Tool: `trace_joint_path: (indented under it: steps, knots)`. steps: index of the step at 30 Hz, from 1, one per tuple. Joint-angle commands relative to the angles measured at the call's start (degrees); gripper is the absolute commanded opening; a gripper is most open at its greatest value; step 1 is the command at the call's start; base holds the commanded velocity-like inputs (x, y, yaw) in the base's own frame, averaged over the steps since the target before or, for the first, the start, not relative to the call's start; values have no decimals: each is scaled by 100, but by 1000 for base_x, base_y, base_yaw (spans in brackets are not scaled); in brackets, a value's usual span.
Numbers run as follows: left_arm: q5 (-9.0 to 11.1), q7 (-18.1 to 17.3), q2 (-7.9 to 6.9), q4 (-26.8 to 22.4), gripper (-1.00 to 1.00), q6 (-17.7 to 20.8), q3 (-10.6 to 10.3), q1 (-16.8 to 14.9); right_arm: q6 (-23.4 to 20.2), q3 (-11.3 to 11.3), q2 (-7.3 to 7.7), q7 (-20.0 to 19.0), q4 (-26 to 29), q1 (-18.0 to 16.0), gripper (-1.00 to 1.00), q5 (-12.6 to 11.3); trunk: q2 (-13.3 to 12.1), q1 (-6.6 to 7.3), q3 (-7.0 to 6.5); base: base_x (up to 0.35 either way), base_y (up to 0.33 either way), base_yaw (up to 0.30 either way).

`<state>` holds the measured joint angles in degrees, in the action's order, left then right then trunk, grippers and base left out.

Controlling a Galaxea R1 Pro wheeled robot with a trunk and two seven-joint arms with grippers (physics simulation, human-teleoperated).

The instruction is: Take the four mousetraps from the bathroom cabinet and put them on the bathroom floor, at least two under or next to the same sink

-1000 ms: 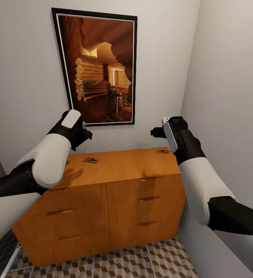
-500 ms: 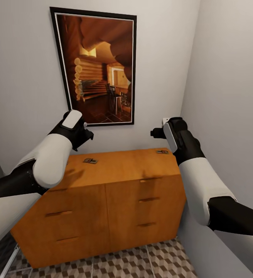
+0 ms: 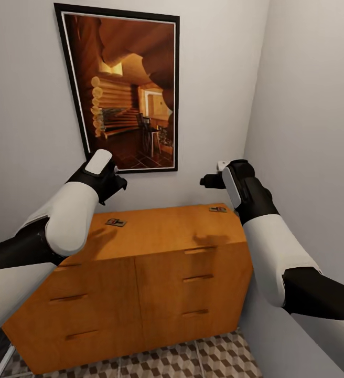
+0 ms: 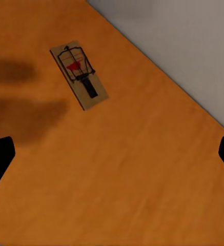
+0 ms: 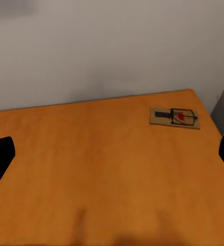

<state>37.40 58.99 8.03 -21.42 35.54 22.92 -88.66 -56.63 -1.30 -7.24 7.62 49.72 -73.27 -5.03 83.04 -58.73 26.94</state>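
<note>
The orange-brown cabinet (image 3: 156,273) stands against the wall ahead. Two mousetraps lie flat on its top. One mousetrap (image 3: 116,222) is near the left back part, below my left gripper (image 3: 115,182). The left wrist view shows that mousetrap (image 4: 79,74) apart from the open left gripper (image 4: 112,156), which holds nothing. The other mousetrap (image 3: 218,209) sits at the right back corner, below my right gripper (image 3: 207,181). In the right wrist view this mousetrap (image 5: 174,117) lies off to one side of the open, empty right gripper (image 5: 112,154). Both grippers hover above the top.
A large framed picture (image 3: 125,94) hangs on the wall behind the cabinet. A grey side wall (image 3: 313,131) runs close along the cabinet's right end. A strip of cube-patterned bathroom floor (image 3: 214,357) shows in front of the cabinet.
The whole view has shifted, so the picture and cabinet sit further left in the frame. Both arms keep their raised pose, and the mousetraps lie where they were.
</note>
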Motion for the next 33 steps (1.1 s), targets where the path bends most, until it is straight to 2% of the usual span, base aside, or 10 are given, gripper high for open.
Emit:
trace_joint_path:
  steps: [1,6,10,11,13,15,17,24,33]
  knots:
    - [35,42,3,-16,100,1,-3,-2,-20,-12,2,18,4,-1,100,-50,4,0,7,12,-10,0]
    - [23,71,0,-23,100,-174,-103,-2,-23,-17,3,-69,8,63,100,-46,4,0,7,6,-5,0]
    - [13,180,-3,9,100,-403,-305,-2,-20,-22,3,-95,19,112,100,-43,4,0,7,2,-2,0]
    - [10,279,-8,24,100,-548,-451,-2,-18,-24,3,-101,23,135,100,-43,4,0,7,0,0,0]
    - [11,399,-12,32,100,-705,-609,-2,-17,-25,4,-105,25,157,100,-42,4,0,7,0,0,0]
    - [12,669,-25,36,100,-1018,-898,-2,-13,-27,4,-109,28,182,100,-42,4,0,7,0,0,0]
    - [14,860,-31,34,100,-1210,-1025,-2,-10,-28,4,-110,28,190,100,-40,4,0,7,0,0,0]
    - [18,1189,-38,40,100,-1582,-1144,-2,-6,-28,4,-112,29,203,100,-41,4,0,7,0,0,0]
    - [27,1233,-50,74,100,-1673,-1157,-2,-11,-28,4,-131,35,222,100,-42,4,0,7,0,0,0]
